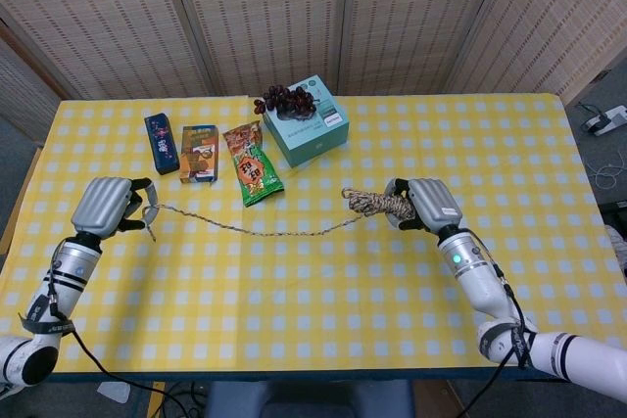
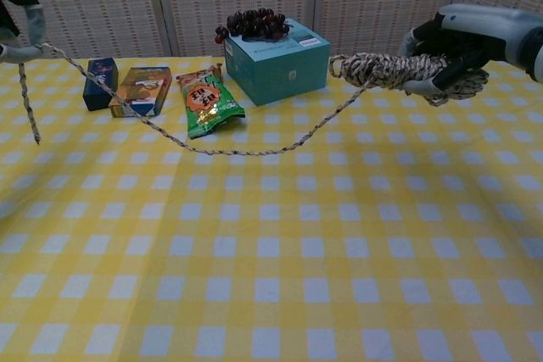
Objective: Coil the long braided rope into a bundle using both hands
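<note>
right hand (image 1: 423, 205): fingers wrapped around the coiled rope (image 1: 377, 205), right of the teal box (image 1: 306, 130)
left hand (image 1: 106, 207): fingers pinching the rope's free end, raised

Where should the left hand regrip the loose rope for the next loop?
On the hanging span of the rope near its low point in front of the green snack packet, coming from above. That part lies nearest the table and uncovered, while the bundle stays in the right hand.

Yellow-and-white checked tablecloth (image 1: 323, 281), teal box (image 1: 306, 131)
</note>
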